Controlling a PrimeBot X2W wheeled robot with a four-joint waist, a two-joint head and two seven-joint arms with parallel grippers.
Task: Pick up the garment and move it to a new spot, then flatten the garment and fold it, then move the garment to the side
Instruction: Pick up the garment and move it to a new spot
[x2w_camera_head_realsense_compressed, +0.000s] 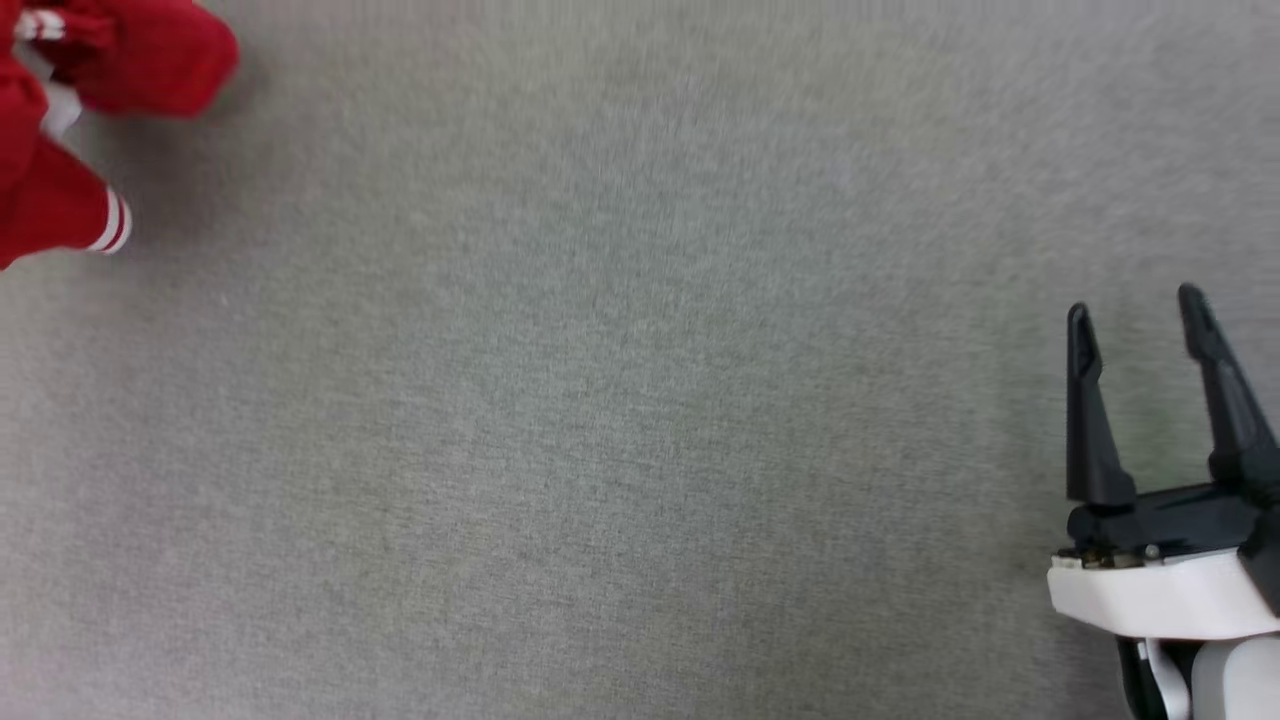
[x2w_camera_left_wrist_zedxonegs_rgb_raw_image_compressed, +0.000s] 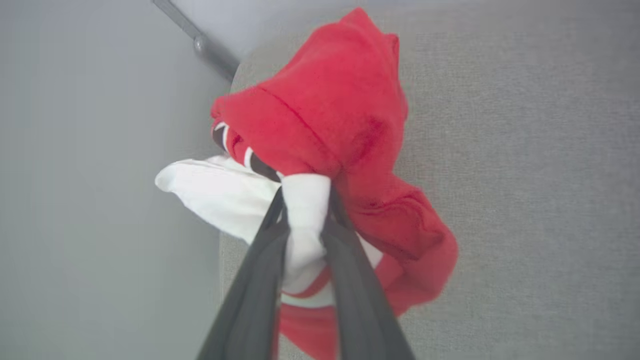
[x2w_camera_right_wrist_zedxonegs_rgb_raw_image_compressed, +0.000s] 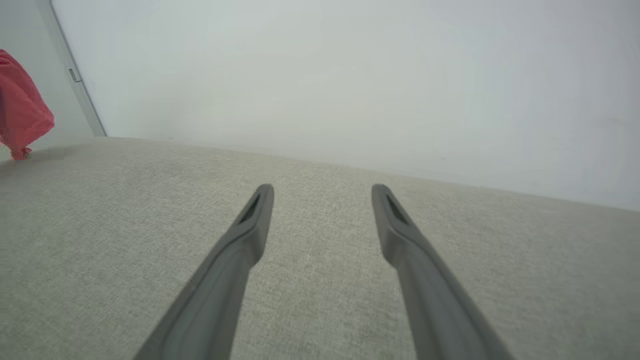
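The left gripper (x2w_camera_left_wrist_zedxonegs_rgb_raw_image_compressed: 306, 200) pinched the shirt (x2w_camera_left_wrist_zedxonegs_rgb_raw_image_compressed: 340, 110) by a white sleeve. The shirt hung bunched up over the far left of the grey table (x2w_camera_head_realsense_compressed: 600, 400), likely for carrying. The right gripper (x2w_camera_head_realsense_compressed: 1135, 312) was open and empty, well apart.

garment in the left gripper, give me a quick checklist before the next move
1. Grip: the left gripper is shut on a white sleeve fold of the garment: ok.
2. Garment hanging free of the grey surface: cannot tell; in the right wrist view its lowest part looks close to the surface.
3. The right gripper is open and holds nothing: ok.
4. Room on the grey surface to set the garment down: ok.
5. Garment flat enough to fold: not ok, it is bunched up.
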